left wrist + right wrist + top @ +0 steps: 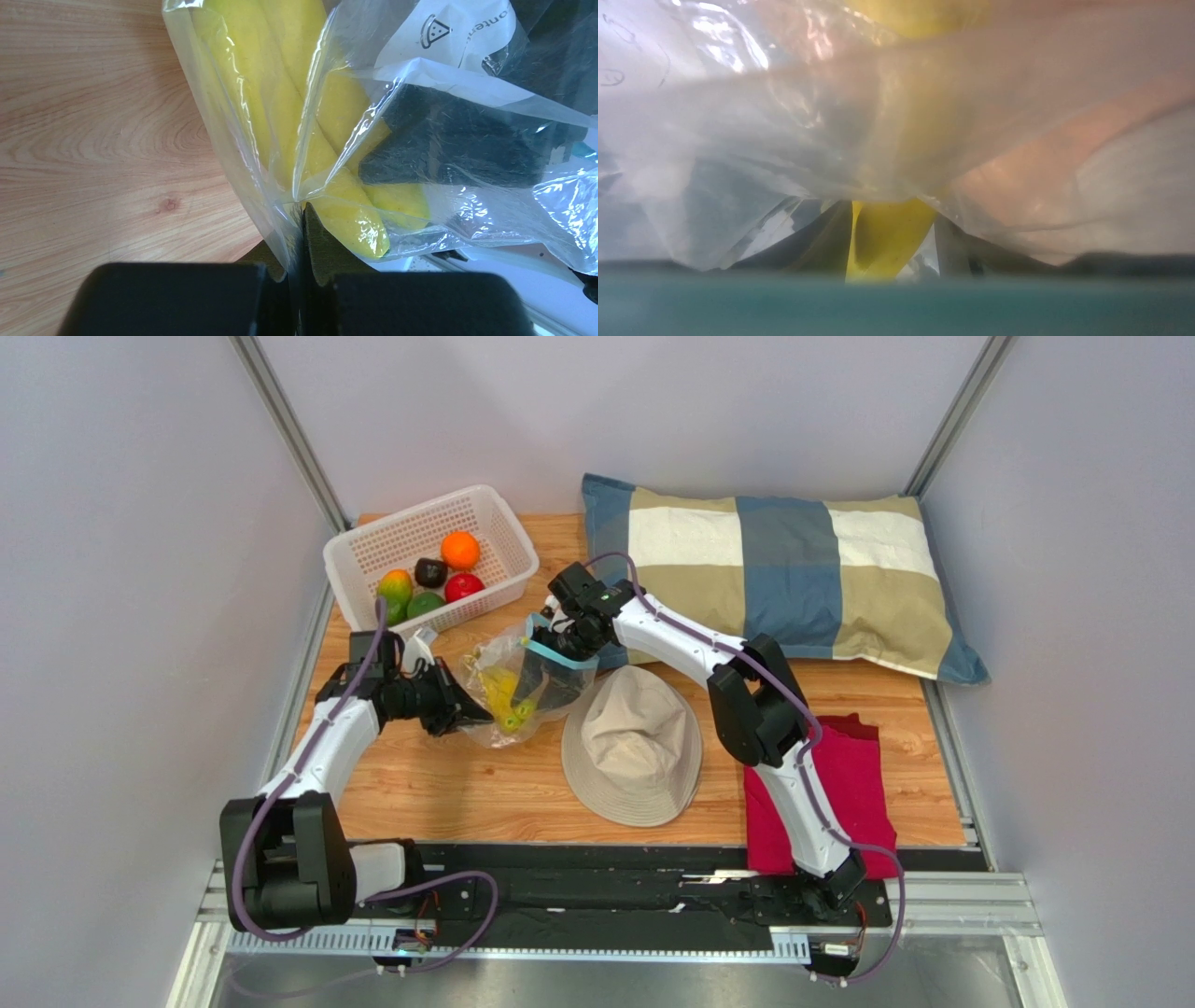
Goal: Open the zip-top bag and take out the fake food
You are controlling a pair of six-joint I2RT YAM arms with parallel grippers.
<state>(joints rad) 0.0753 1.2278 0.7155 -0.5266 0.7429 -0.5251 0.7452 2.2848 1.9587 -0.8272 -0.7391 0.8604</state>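
**Top view.** 2 arms reach over 1 wooden table [463,791] toward 1 zip-top bag [522,683], which is held up above the table's left half between the white mesh basket [407,532] and the hat [633,745].

**(a)** The left gripper [470,711] meets the bag's near-left edge. In the left wrist view its jaws are pressed together on a fold of the clear film.

**(b)** The right gripper [550,641] sits at the bag's far-right side, at the light blue zip strip [561,655]. In the right wrist view its 2 fingers [822,241] stand apart with a yellow piece between them, all behind blurred plastic. Whether they press on it cannot be told.

**(c)** Fake food inside the bag: 1 bunch of yellow bananas [281,105], lying against the film just beside the white label [456,31]. The number of bananas in the bunch cannot be counted.

**(d)** Fake food in the basket, 5 pieces: 1 orange [459,549], 1 dark round piece [431,571], 1 red apple [464,587], 1 green-orange mango [396,590] and 1 green piece [424,605].

**(e)** Other items: 1 checked pillow [786,567] along the far edge and 1 red cloth [856,784] at the near right, under the right arm.
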